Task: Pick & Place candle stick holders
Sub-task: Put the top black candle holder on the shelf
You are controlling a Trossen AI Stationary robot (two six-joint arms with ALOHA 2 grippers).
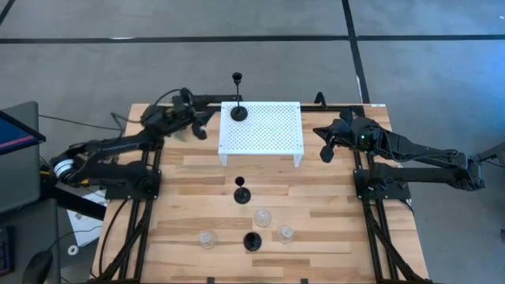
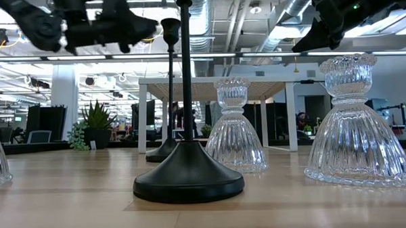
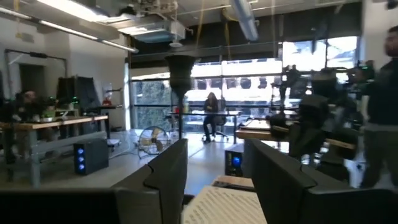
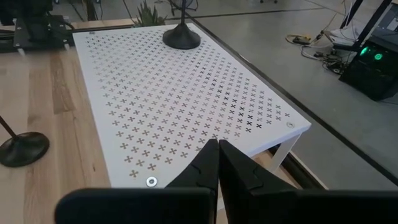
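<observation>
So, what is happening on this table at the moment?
A two-armed robot is moving candle holders onto the white rack. One black holder stands on its far left corner, with the left pincer open beside it, holding nothing. Two black holders and three glass holders wait on the table. The right pincer is shut, empty.

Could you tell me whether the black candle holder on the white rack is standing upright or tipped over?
Upright: the black candle holder rests on its round base at a corner of the white rack, stem rising to the cup.

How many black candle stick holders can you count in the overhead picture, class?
3. One black holder stands on the white rack; one mid-table; one near the front edge. None seems hidden.
</observation>
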